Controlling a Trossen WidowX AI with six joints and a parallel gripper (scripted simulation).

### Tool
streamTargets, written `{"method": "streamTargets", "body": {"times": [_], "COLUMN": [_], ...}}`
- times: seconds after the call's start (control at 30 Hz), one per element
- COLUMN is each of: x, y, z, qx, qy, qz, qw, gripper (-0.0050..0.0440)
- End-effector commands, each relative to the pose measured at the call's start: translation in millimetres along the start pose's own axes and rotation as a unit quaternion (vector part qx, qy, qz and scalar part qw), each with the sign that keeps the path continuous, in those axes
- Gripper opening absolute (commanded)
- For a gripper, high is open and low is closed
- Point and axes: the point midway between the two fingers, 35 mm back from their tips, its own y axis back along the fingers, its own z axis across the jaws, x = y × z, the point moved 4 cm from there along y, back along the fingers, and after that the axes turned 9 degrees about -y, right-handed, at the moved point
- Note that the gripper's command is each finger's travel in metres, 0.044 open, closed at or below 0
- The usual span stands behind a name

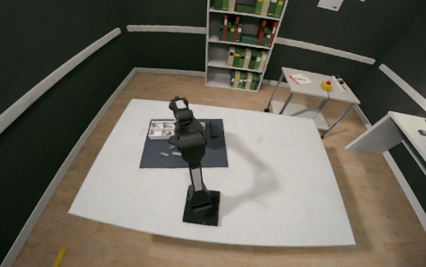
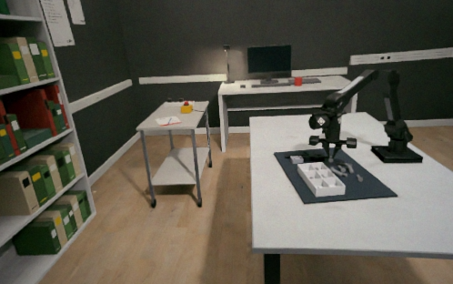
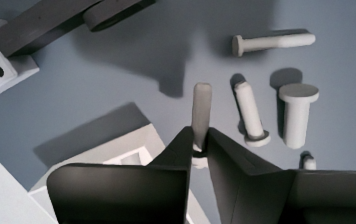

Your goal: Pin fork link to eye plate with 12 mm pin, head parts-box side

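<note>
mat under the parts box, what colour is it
Dark slate blue mat, best seen in the exterior view.
</note>
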Motion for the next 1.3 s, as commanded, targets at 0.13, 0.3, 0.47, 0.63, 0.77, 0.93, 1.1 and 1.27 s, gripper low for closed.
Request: {"method": "streamTargets", "body": {"times": [0.13,0.3,0.47,0.63,0.77,0.93,1.1,1.27], "x": [2.4,2.0,-20.8,-47.3,-81.8,-90.0,-89.9,-89.0], "y": [12.8,13.3,11.4,9.2,7.8,6.8,6.8,5.6], "z": [0.7,0.6,-6.3,-16.7,-29.3,-33.1,-33.5,-32.7], "qx": [-0.011,-0.012,-0.01,-0.01,-0.009,-0.009,-0.008,-0.007], "qy": [0.0,0.0,0.0,0.0,0.0,0.0,0.001,0.0], "qz": [0.014,0.014,0.012,0.01,0.008,0.009,0.008,0.007], "qw": [1.0,1.0,1.0,1.0,1.0,1.0,1.0,1.0], "gripper": [-0.005,-0.005,-0.005,-0.005,-0.005,-0.005,-0.005,-0.005]}}
